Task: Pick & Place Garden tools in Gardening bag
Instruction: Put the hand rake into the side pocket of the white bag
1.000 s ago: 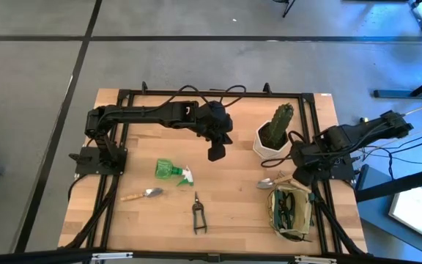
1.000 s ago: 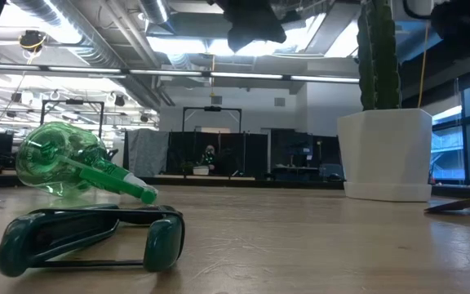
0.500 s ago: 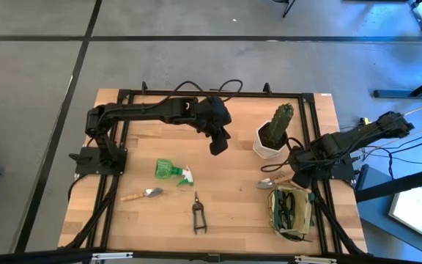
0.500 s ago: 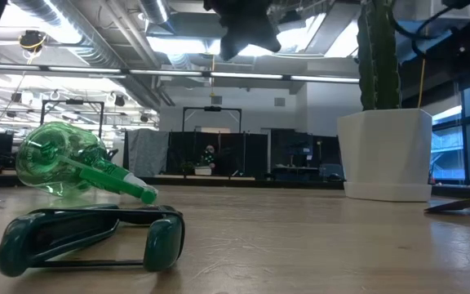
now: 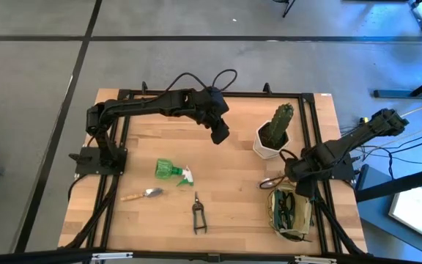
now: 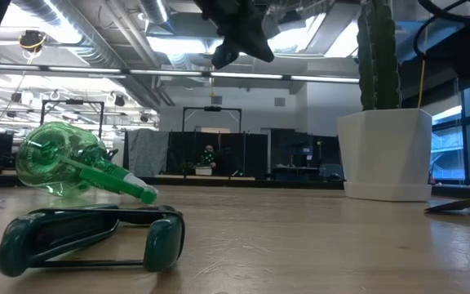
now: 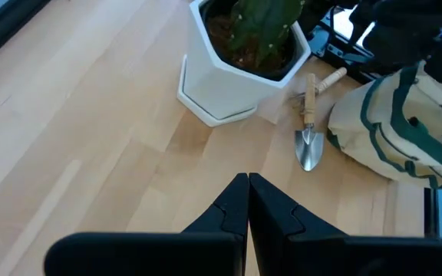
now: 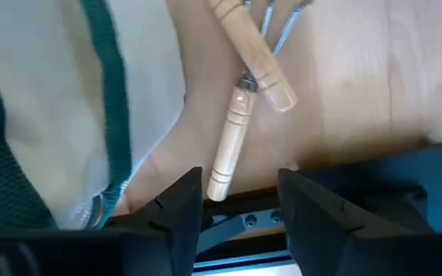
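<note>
Between the white cactus pot [image 5: 273, 137] and the olive gardening bag [image 5: 291, 213] lies a wooden-handled trowel [image 7: 308, 138]. A second wooden handle [image 8: 255, 46] crosses it. My right gripper [image 8: 240, 207] points down over them, open, with one finger on each side of the second handle's free end [image 8: 219, 180], not touching it. My left gripper [image 5: 220, 134] hangs shut above the table's far middle. On the wood also lie a green spray bottle [image 5: 171, 170], another trowel [image 5: 143, 194] and pruning shears [image 5: 198, 214].
The pot with its cactus stands close to the far side of my right gripper [image 5: 293, 180], and the bag's open mouth is just on its near side. A black frame rail [image 5: 321, 198] runs along the table's right edge beside the bag.
My left gripper has moved toward the table's far edge, rolling a little, still shut. My right arm has sunk toward the tools beside the bag and turned about its own axis. No tool has moved.
</note>
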You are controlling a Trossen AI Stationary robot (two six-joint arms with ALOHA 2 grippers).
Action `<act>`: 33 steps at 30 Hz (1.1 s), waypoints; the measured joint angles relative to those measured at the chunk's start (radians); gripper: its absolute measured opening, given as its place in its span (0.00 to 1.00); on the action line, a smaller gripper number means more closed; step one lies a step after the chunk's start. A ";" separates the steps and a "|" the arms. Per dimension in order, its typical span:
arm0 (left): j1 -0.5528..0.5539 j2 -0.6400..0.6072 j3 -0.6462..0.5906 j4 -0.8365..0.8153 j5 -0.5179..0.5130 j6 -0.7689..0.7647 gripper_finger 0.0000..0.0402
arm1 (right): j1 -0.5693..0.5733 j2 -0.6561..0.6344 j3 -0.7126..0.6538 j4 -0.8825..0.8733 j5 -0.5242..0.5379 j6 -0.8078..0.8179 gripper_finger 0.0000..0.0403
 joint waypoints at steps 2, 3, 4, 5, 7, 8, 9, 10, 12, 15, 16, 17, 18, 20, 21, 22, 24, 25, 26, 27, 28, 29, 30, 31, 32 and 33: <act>0.000 0.000 0.000 -0.001 0.001 0.006 0.01 | 0.016 0.026 0.000 -0.002 0.000 -0.033 0.43; 0.000 0.000 0.000 -0.001 0.002 0.010 0.01 | 0.024 0.040 0.000 -0.002 0.000 -0.046 0.43; 0.000 0.000 0.000 -0.001 0.002 0.013 0.01 | 0.032 0.051 0.000 0.000 0.000 -0.063 0.43; 0.000 0.000 0.000 -0.001 0.002 0.014 0.01 | 0.038 0.063 0.000 0.000 -0.007 -0.081 0.43; 0.000 0.000 0.000 -0.001 0.001 0.014 0.01 | 0.046 0.083 0.000 -0.002 -0.029 -0.119 0.43; 0.000 0.000 0.000 -0.001 0.001 0.014 0.01 | 0.052 0.087 0.000 0.000 -0.036 -0.148 0.43; 0.001 0.000 0.000 -0.001 0.001 0.014 0.01 | 0.061 0.087 0.000 0.001 -0.045 -0.187 0.43; 0.000 0.000 0.000 -0.001 0.001 0.014 0.01 | 0.076 0.086 0.000 0.000 -0.054 -0.228 0.43; 0.000 0.000 0.000 -0.001 0.001 0.000 0.01 | 0.110 0.070 0.000 -0.008 -0.063 -0.314 0.43; 0.000 0.000 0.000 -0.001 0.001 -0.024 0.01 | 0.175 0.038 0.000 -0.024 -0.062 -0.438 0.43; 0.000 0.000 0.000 -0.001 0.001 -0.035 0.01 | 0.196 0.026 0.000 -0.026 -0.061 -0.469 0.43; 0.000 0.000 0.000 -0.001 0.001 -0.044 0.01 | 0.215 0.018 0.000 -0.030 -0.054 -0.489 0.43; 0.000 0.000 0.000 -0.001 0.001 -0.051 0.01 | 0.230 0.012 0.000 -0.035 -0.046 -0.503 0.43; 0.000 0.000 0.000 0.000 -0.007 -0.062 0.01 | 0.253 0.001 -0.004 -0.026 -0.030 -0.508 0.43; -0.002 0.000 0.000 0.001 -0.018 -0.065 0.01 | 0.261 -0.001 -0.008 -0.025 -0.030 -0.506 0.43; -0.004 0.000 0.000 0.001 -0.030 -0.068 0.01 | 0.267 -0.001 -0.013 -0.018 -0.032 -0.493 0.43; -0.010 0.000 0.000 0.006 -0.058 -0.084 0.01 | 0.270 -0.001 -0.024 0.007 -0.066 -0.460 0.43; -0.011 0.000 0.000 0.011 -0.067 -0.088 0.01 | 0.271 0.000 -0.033 0.023 -0.081 -0.448 0.43; -0.014 0.000 0.000 0.014 -0.072 -0.088 0.01 | 0.274 0.001 -0.042 0.036 -0.084 -0.431 0.43; -0.016 0.000 0.000 0.016 -0.075 -0.088 0.01 | 0.276 0.002 -0.046 0.044 -0.083 -0.418 0.43; -0.016 0.000 0.000 0.018 -0.076 -0.088 0.01 | 0.279 0.002 -0.047 0.046 -0.079 -0.405 0.43; -0.019 0.000 0.000 0.018 -0.078 -0.088 0.01 | 0.280 0.001 -0.047 0.045 -0.072 -0.393 0.43; -0.022 0.000 0.000 0.018 -0.081 -0.088 0.01 | 0.280 0.002 -0.047 0.045 -0.057 -0.376 0.43; -0.022 0.000 0.000 0.018 -0.082 -0.083 0.01 | 0.280 0.002 -0.046 0.046 -0.038 -0.357 0.43; -0.023 0.000 0.000 0.019 -0.081 -0.074 0.01 | 0.280 0.002 -0.046 0.046 -0.016 -0.340 0.43; -0.023 0.000 0.000 0.018 -0.081 -0.064 0.01 | 0.280 0.002 -0.046 0.045 0.006 -0.321 0.43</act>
